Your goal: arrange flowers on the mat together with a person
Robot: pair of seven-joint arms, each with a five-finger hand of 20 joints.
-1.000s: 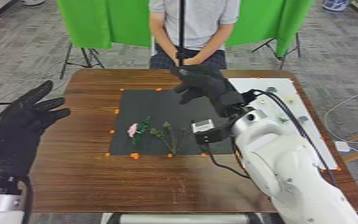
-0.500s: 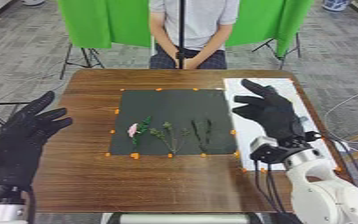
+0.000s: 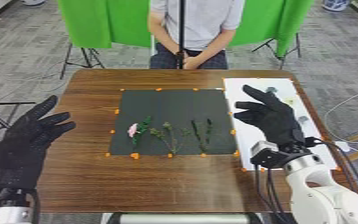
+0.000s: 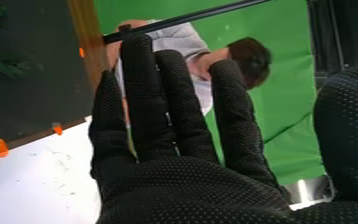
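Its fingers loosely spread and empty, the robot's right hand (image 3: pixel 271 120) is hovering over the white sheet (image 3: pixel 246 85), likely to avoid disturbing the dark mat (image 3: pixel 158 105), where a pink flower (image 3: pixel 133 130) and green sprigs (image 3: pixel 167 127) are lying side by side, apparently spaced for display.

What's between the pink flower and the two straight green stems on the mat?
In the head view, a green sprig with branches spread lies between the pink flower and the stems.

Fitted with black, dot-textured fabric gloves (image 3: pixel 269 120), rounded white right-arm casings (image 3: pixel 316 199) and looped black external cables (image 3: pixel 270 184).
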